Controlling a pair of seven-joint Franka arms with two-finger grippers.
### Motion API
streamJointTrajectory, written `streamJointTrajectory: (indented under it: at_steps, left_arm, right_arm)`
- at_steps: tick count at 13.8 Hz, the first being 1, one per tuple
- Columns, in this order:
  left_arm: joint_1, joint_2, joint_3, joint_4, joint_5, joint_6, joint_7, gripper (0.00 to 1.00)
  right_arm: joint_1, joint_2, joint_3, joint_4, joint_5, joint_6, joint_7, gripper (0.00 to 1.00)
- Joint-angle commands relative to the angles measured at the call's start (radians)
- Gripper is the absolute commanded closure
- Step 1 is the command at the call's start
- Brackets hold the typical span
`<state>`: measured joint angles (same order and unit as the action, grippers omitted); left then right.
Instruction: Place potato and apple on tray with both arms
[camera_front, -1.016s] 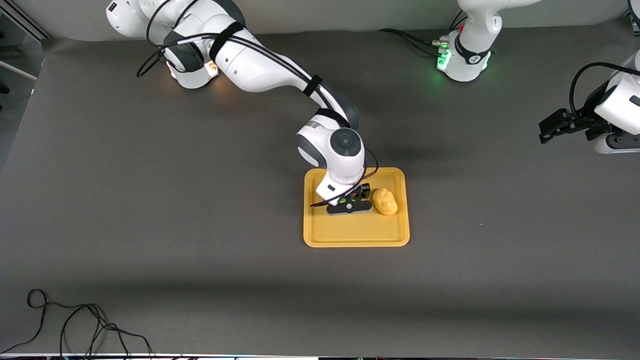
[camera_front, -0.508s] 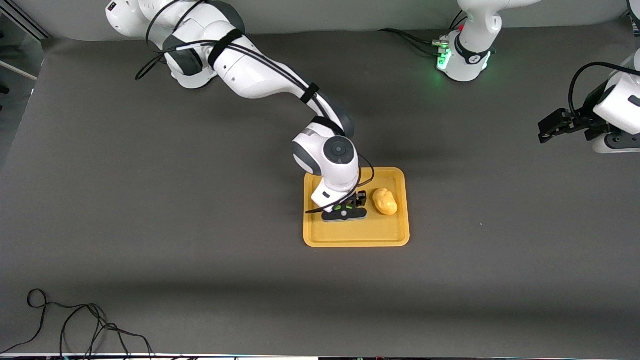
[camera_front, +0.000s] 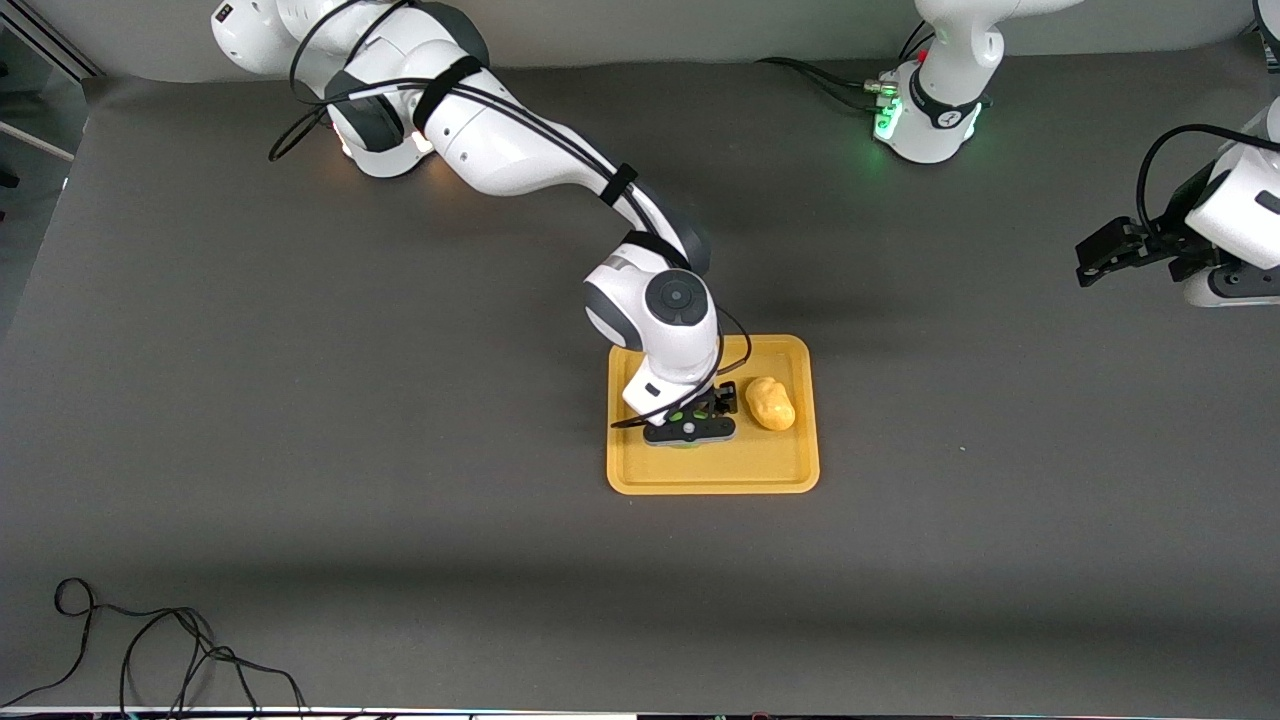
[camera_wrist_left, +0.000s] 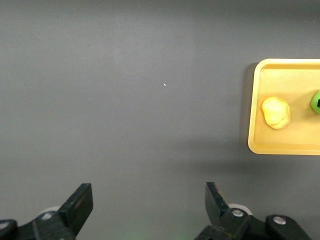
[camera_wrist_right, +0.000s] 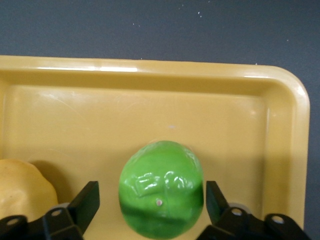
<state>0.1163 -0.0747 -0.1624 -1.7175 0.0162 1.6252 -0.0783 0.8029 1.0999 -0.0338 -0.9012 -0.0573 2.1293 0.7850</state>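
The yellow-orange tray (camera_front: 712, 484) lies mid-table. The potato (camera_front: 770, 403) rests on it toward the left arm's end. The green apple (camera_wrist_right: 161, 185) sits on the tray floor beside the potato (camera_wrist_right: 22, 192), mostly hidden under my right hand in the front view (camera_front: 680, 414). My right gripper (camera_front: 690, 426) is low over the tray, open, with a finger on each side of the apple (camera_wrist_right: 152, 200) and a gap at both. My left gripper (camera_front: 1100, 255) is open and empty (camera_wrist_left: 149, 200), waiting above bare table at the left arm's end.
The left wrist view shows the tray's rim (camera_wrist_left: 257, 145), the potato (camera_wrist_left: 276, 112) and an edge of the apple (camera_wrist_left: 315, 101). A loose black cable (camera_front: 150, 640) lies near the table's front edge at the right arm's end. Both arm bases stand along the back edge.
My right gripper has shifted a little away from the potato and lower over the tray, and is still moving and opening. The potato, tray and left arm have not moved.
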Motion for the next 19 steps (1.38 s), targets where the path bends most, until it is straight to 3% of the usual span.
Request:
streamJointTrajectory:
  at_steps: [1, 6, 10, 15, 19]
  left_arm:
    - [-0.001, 0.0, -0.002, 0.006, 0.005, -0.001, 0.012, 0.0]
    - [0.002, 0.0, 0.0, 0.004, 0.005, -0.002, 0.014, 0.0]
    - [0.002, 0.0, 0.0, 0.006, 0.005, -0.002, 0.014, 0.0]
    - [0.003, 0.001, 0.001, 0.004, 0.005, -0.004, 0.014, 0.0]
    - [0.002, 0.0, 0.001, 0.006, 0.005, -0.005, 0.014, 0.0]
  right_arm:
    - [0.001, -0.082, 0.003, 0.011, -0.015, -0.124, 0.027, 0.0]
    - [-0.06, -0.29, -0.005, 0.01, -0.012, -0.382, 0.011, 0.0]
    - [-0.161, -0.447, -0.008, -0.017, -0.019, -0.581, -0.168, 0.0]
    - [-0.362, -0.757, -0.008, -0.335, -0.007, -0.617, -0.406, 0.0]
    - [-0.54, -0.931, -0.001, -0.525, 0.048, -0.585, -0.576, 0.0]
